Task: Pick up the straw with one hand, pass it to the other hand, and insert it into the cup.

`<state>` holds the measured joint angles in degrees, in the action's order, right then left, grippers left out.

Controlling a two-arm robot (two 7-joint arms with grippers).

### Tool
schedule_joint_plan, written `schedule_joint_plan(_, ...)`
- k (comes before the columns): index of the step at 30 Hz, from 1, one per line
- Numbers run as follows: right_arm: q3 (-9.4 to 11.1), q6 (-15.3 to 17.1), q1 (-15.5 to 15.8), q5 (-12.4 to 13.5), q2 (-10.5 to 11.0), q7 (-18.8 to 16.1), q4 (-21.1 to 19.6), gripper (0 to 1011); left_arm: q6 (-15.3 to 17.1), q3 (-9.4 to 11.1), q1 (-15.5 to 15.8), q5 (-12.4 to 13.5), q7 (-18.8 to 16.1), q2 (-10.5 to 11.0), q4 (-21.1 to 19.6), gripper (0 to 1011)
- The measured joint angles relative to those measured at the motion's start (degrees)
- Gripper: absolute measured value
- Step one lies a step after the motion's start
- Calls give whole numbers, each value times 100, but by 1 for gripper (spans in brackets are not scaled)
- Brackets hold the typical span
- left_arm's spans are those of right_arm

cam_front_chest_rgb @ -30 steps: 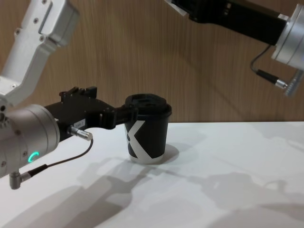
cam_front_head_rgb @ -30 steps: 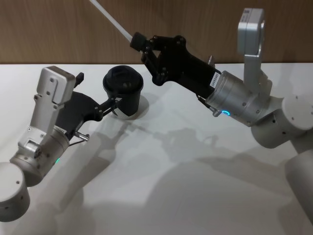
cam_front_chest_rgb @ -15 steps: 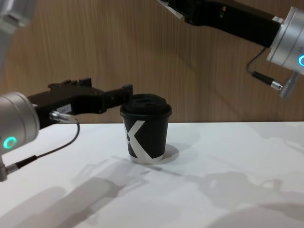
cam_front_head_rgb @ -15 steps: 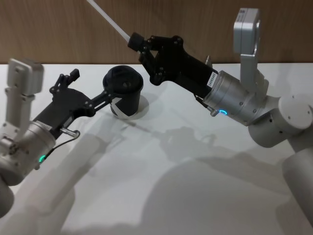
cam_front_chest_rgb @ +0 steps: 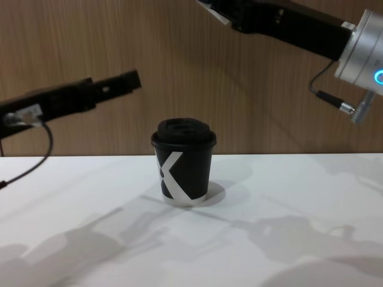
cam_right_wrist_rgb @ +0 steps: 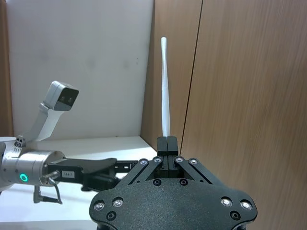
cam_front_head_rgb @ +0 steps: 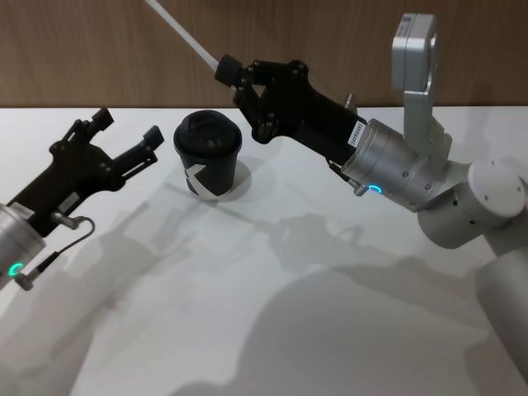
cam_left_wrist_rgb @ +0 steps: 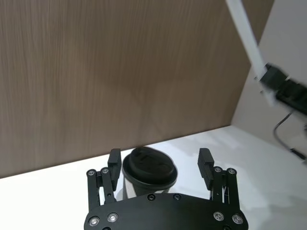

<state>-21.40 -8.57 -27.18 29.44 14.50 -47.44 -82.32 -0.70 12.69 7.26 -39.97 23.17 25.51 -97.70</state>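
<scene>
Handover step, so the straw (cam_front_head_rgb: pixel 186 33) is best taken mid-shaft, clear of the right gripper (cam_front_head_rgb: pixel 224 68) that's clamped on its lower end, up above the cup (cam_front_head_rgb: pixel 208 153). The left gripper (cam_front_head_rgb: pixel 127 124) is spread wide and empty, left of the cup. Counted: one straw, one cup, two grippers

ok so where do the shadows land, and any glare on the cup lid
Head view: soft, overlapping grey shadows of both arms spread across the table, below the open left end effector and the right end effector gripping the straw. Chest view: the cup casts a small shadow at its base, on the robot's right. Left wrist view: a dull sheen on the lid, no glare.
</scene>
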Motion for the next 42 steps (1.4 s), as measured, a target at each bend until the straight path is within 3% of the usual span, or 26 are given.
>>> schedule_joint_plan(1, 0, 0, 0, 0, 0, 1, 1, 1, 0, 0, 0, 0, 0, 0, 0, 1003)
schedule_joint_plan(7, -3, 0, -4, 0, -4, 2, 5, 1, 22, -241, -66, -740, 694, 109, 23, 1002)
schedule_joint_plan(17, -6, 0, -7, 1, -4, 2, 12, 0, 49, -387, 33, -1457, 1518, 186, 104, 1003)
schedule_joint_plan(29, -5, 0, -7, 1, -4, 2, 12, 1, 149, -354, 311, -1987, 1984, 133, 245, 1003)
schedule_joint_plan(42, -5, 1, -7, 1, -4, 1, 12, 0, 334, -166, 650, -2312, 2111, -4, 480, 1003)
